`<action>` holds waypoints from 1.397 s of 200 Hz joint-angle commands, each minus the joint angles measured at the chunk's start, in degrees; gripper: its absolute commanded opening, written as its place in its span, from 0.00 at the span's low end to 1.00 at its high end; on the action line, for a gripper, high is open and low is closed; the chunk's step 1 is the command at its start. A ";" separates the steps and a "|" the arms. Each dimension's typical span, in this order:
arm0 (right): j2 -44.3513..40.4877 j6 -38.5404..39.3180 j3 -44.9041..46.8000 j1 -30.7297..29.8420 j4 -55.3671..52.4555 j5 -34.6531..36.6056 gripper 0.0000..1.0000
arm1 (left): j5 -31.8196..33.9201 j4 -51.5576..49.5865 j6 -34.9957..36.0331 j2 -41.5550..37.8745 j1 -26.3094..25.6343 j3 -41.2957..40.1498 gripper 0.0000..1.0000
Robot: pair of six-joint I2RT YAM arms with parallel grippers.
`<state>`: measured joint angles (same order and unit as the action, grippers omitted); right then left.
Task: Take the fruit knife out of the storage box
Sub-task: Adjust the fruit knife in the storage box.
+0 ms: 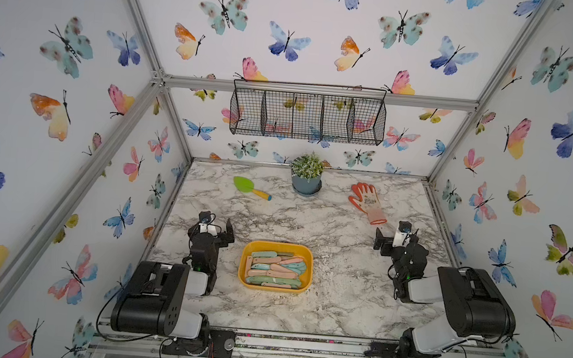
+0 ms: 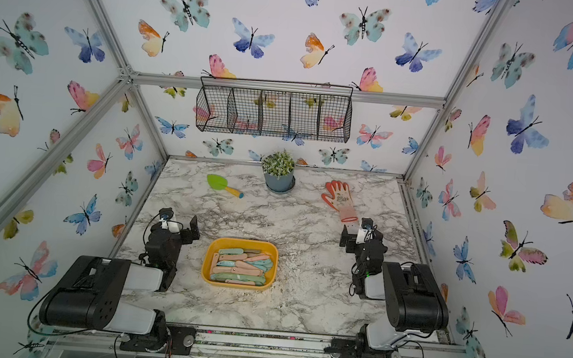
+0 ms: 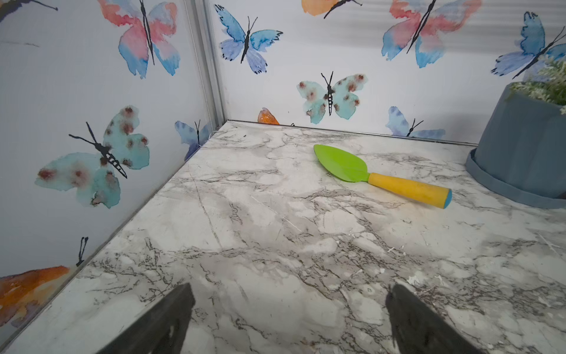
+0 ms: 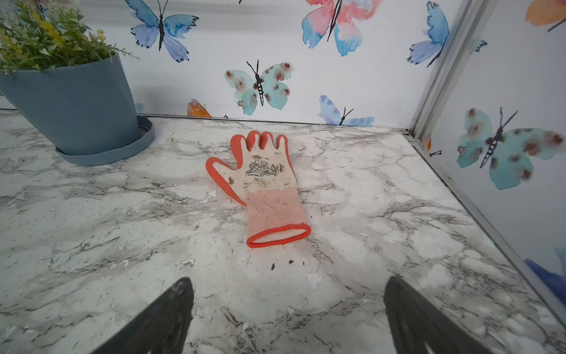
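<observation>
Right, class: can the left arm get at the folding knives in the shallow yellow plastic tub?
Probably yes. The shallow yellow plastic tub lies open-topped beside the left arm, only bare marble tabletop between; the pastel folding knives lie uncovered, and the left pincer is open, empty.

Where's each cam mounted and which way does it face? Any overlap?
Top views: high behind the left arm and right arm, both shown whole, facing down toward the back wall; storage box between them.
Left wrist: low on the left arm, facing the trowel; left gripper open.
Right wrist: low on the right arm, facing the glove; right gripper open.
Shared: both wrist views catch the plant pot; neither shows the storage box.
</observation>
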<state>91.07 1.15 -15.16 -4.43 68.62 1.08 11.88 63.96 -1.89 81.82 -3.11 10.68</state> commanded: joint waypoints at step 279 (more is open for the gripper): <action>-0.10 -0.71 -0.27 0.12 -0.60 1.40 0.99 | -0.71 -0.04 0.18 -0.55 0.07 0.65 0.98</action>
<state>91.07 1.06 -15.16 -4.43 68.23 1.34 11.88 63.94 -1.91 81.82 -3.11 10.68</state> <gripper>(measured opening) 0.994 0.985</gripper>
